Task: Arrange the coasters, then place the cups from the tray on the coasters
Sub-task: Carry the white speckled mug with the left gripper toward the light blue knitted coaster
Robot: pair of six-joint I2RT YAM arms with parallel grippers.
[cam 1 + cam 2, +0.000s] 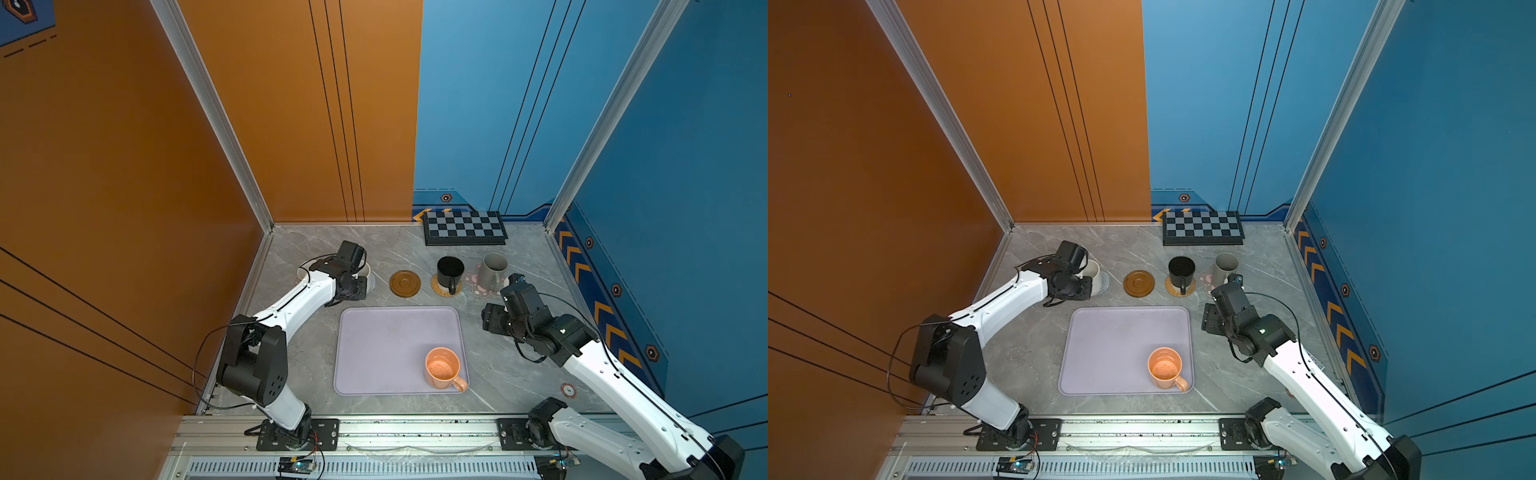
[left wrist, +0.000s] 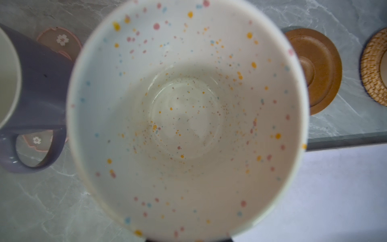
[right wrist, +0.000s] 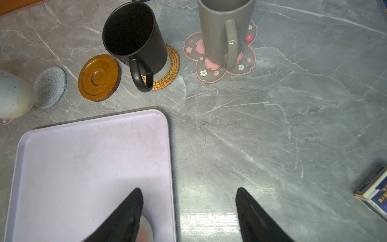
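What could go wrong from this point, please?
The speckled mug is beside the grey spiral coaster, not centred on it, so it could end half off. It is also close to the lavender mug and may knock it. The orange mug sits in a corner of the tray; a clumsy grasp might tip it out.

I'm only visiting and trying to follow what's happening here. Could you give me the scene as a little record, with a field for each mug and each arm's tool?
Orange mug: upright on the lavender tray, the only mug there
Black mug: on the rattan coaster
Grey mug: on a pink flower coaster
Lavender mug: on the other pink flower coaster
White speckled mug: gripped by the left tool, by the grey spiral coaster
Wooden disc coaster: empty
Right tool: open, empty
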